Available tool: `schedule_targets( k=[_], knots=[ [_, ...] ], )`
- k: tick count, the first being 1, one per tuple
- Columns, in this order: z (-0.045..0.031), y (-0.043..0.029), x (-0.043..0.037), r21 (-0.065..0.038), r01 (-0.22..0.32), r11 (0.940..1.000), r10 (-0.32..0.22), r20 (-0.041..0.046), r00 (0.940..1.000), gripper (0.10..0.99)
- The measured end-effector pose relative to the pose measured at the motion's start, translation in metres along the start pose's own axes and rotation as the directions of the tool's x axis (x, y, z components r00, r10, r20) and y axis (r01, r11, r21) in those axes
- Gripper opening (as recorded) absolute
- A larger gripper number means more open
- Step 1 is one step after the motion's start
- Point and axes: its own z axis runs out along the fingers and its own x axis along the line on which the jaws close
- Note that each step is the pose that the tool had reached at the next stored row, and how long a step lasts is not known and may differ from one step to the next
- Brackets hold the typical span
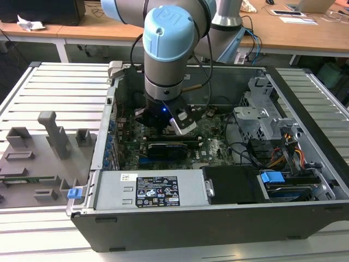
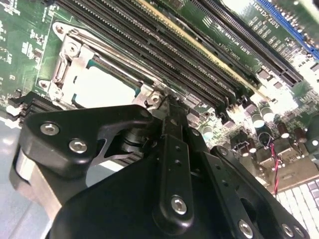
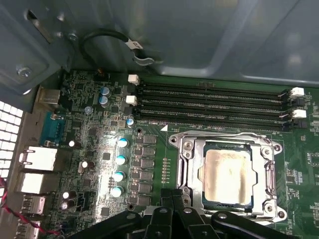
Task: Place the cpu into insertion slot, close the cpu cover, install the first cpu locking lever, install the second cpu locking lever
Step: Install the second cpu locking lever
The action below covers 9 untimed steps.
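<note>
Sitting square in the insertion slot, the cpu lay flat with its dull metal top facing up, which suggested the placing step was already done. The cpu cover was folded down around it, its silver frame ringing the chip and leaving the top bare through the window; that looked like the arrangement meant to press the chip evenly onto the contacts once locked. Whether either locking lever was latched could not be told from these views.

The jaws hung low over the green motherboard, their black tips drawn together with nothing seen between them. In both wrist views the tips stood just beside the socket's edge, near one corner of the cover frame rather than over the chip itself, so the cpu lay apart from them, ahead and to one side. I judged that this narrow pose suited pushing a thin lever.

In the exterior view the arm reached down into the open computer case resting on the ribbed surface.
</note>
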Motion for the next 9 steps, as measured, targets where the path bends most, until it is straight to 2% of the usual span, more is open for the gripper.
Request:
schedule_targets(
  k=[9],
  knots=[
    [-0.0071,0.0021,-0.0001,0.001,0.000,1.0000,0.000,0.0000,1.0000,0.106]
  ],
)
